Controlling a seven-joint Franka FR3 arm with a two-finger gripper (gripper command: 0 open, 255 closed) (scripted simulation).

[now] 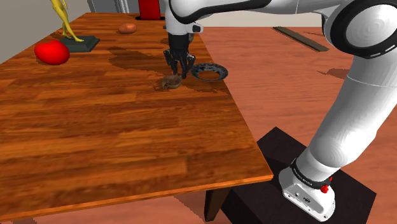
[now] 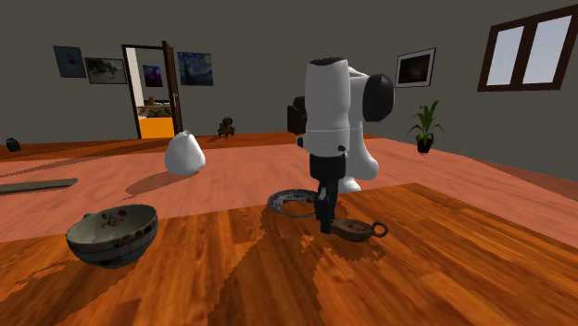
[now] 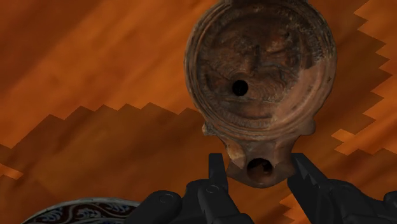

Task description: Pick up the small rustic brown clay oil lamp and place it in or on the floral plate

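Brown oil lamp is lying on the wooden table just beside the floral plate, and the gripper is straddling its narrow end unclenched, needing a square, gentle squeeze before lifting.

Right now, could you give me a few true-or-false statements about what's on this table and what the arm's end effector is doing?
1. The brown oil lamp lies on the wooden table. True.
2. The lamp already rests on the floral plate. False: it lies on the wood beside the plate.
3. The end effector is open, its fingers on either side of the lamp's spout. True.
4. The red object sits right beside the lamp. False: it is far off at the shoulder view's left, near the yellow figurine.
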